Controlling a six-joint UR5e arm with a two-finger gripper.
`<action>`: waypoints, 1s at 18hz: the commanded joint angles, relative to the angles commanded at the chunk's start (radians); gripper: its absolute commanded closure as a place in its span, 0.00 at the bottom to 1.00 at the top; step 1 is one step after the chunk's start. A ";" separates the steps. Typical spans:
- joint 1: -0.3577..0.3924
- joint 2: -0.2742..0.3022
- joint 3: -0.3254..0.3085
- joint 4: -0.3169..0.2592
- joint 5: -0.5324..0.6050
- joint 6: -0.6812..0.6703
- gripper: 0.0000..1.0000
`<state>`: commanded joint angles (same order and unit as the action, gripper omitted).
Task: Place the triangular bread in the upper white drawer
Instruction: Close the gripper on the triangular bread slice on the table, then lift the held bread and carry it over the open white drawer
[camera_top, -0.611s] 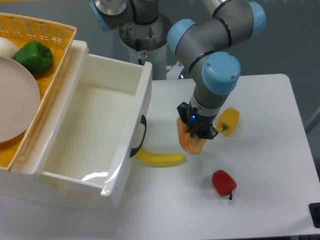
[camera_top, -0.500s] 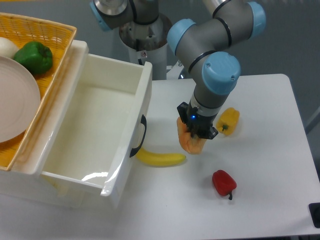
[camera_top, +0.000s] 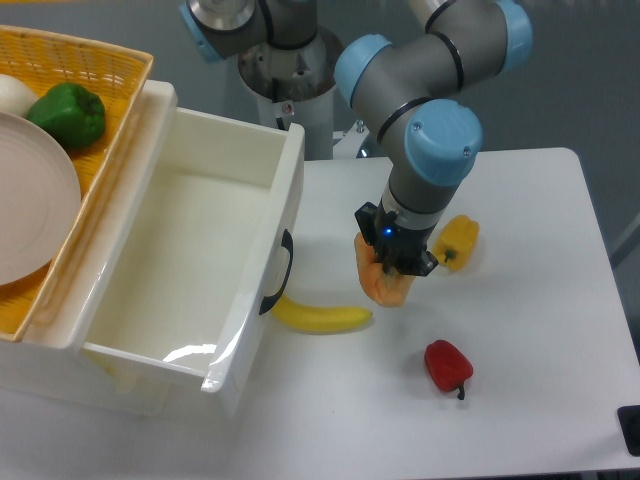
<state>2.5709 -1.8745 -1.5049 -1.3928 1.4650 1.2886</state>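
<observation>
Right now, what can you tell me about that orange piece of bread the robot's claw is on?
The triangular bread is a rounded toast slice with golden-orange crust, only partly visible because the gripper covers its top from above. It is held on edge rather than lying flat, its lower tip well above the white table. It hangs between the yellow banana and the yellow bell pepper, right of the open upper white drawer.

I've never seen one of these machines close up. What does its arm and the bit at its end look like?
The arm is made of thick grey tubes joined by rounded joints with light blue caps. A second grey and blue joint shows at the top. The tool at the end is small and black, with a tiny blue light on its side.
</observation>
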 joint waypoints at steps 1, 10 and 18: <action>0.000 0.009 0.000 0.002 -0.002 -0.014 1.00; 0.014 0.031 0.063 0.003 -0.144 -0.213 1.00; 0.037 0.116 0.063 -0.032 -0.316 -0.405 1.00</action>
<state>2.6078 -1.7581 -1.4419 -1.4249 1.1490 0.8837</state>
